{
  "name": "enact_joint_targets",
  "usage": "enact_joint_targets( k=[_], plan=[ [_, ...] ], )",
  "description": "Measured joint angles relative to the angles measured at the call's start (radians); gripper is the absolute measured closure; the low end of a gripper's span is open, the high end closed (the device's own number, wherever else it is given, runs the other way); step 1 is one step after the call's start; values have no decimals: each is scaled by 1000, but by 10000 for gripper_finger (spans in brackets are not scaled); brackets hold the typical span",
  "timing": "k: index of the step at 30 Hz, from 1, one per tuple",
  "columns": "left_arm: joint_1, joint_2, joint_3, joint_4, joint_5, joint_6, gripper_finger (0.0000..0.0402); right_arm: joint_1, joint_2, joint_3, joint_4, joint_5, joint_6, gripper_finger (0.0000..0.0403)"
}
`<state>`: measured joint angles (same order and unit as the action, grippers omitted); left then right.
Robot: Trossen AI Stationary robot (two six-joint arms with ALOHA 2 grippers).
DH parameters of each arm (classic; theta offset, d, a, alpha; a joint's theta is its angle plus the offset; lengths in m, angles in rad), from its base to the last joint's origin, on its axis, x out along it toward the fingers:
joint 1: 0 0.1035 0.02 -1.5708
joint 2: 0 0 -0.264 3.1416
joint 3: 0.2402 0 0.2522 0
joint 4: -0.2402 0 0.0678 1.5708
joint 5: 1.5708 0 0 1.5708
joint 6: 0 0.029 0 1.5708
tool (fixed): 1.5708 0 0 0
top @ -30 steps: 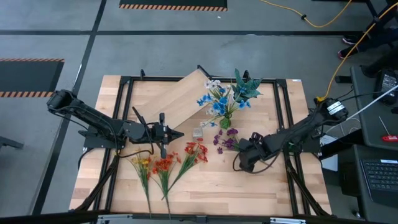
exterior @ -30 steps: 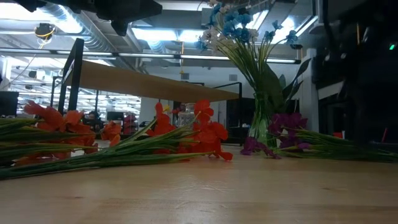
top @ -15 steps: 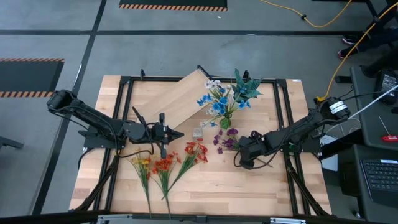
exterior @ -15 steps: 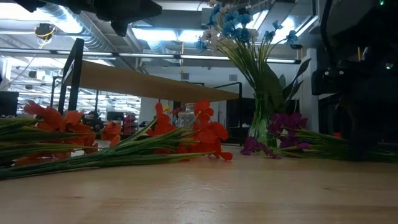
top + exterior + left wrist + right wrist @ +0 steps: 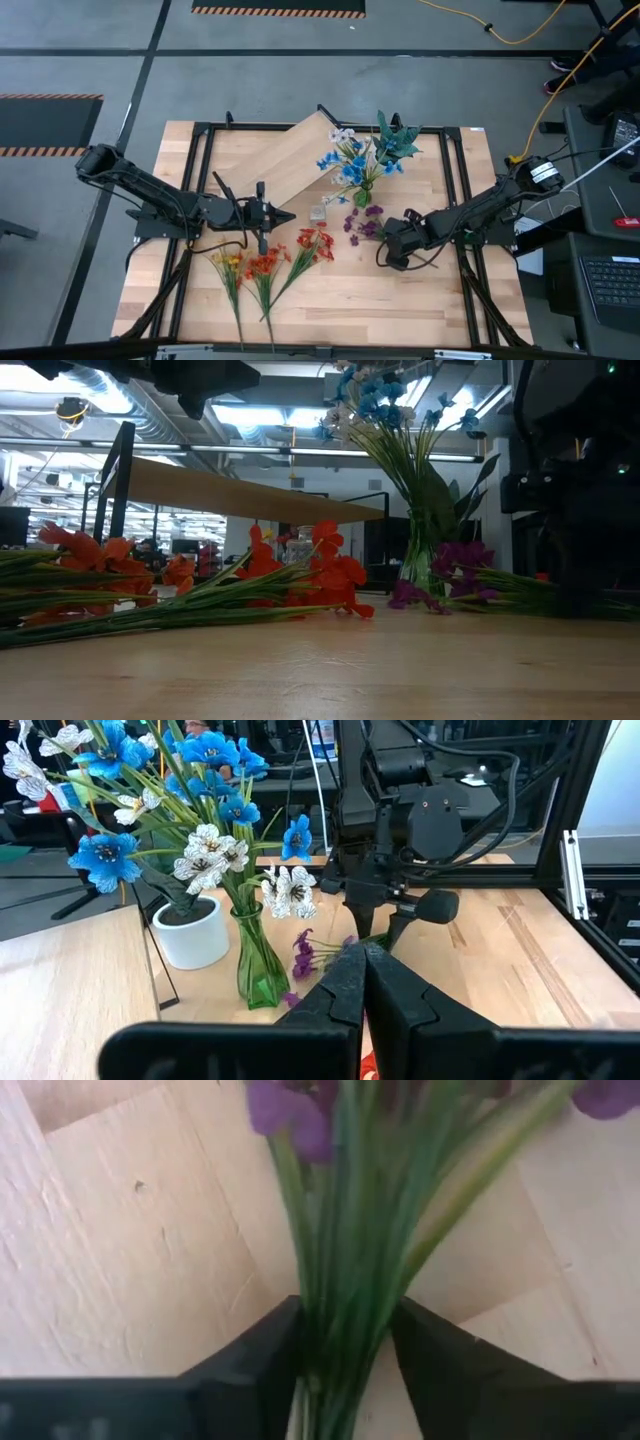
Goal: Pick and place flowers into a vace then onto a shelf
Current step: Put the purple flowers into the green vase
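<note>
The purple flowers (image 5: 362, 222) lie flat on the table right of centre, their green stems (image 5: 345, 1280) running under my right gripper (image 5: 390, 242). That gripper points steeply down and is closing on the stems. A clear vase (image 5: 258, 965) stands at the back centre holding blue and white flowers (image 5: 350, 160). Orange, red and yellow flowers (image 5: 270, 262) lie on the table near the front left. My left gripper (image 5: 288, 214) hangs shut above the table's left middle, holding nothing. The shelf (image 5: 285, 158) stands slantwise at the back, left of centre. My right gripper has the bundle of several green stems (image 5: 350, 1330) of the purple flowers between its two fingers (image 5: 265, 1365), a short way behind the blooms. The fingers come from above, slanting down, and lie across the stems. The spray still lies along the tabletop.
A spiky green plant in a white pot (image 5: 190, 930) stands beside the vase at the back. A small grey block (image 5: 318, 212) lies near the table's centre. A black frame (image 5: 455, 170) runs round the table. Bare wood shows along the front right (image 5: 420, 300).
My right gripper has sunk onto the purple flowers' stems and shifted a little toward the table's far left. The flowers lie where they lay.
</note>
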<state>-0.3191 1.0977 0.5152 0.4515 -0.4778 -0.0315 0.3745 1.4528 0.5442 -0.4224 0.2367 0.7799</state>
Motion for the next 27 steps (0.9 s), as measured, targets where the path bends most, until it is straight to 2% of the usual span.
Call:
enact_joint_targets(
  k=[13, 19, 23, 27],
  plan=[
    [0, 0, 0, 0, 0, 0, 398, 0, -2, 0, 1, -1, 2, 388],
    [0, 0, 0, -8, 0, 0, 398, 0, -26, 8, -15, -17, -1, 387],
    [0, 0, 0, -7, 0, 0, 398, 4, -79, 75, -189, -76, -22, 391],
    [0, 0, 0, -10, -1, 0, 398, 10, -150, 147, -282, -48, -50, 391]
  ],
)
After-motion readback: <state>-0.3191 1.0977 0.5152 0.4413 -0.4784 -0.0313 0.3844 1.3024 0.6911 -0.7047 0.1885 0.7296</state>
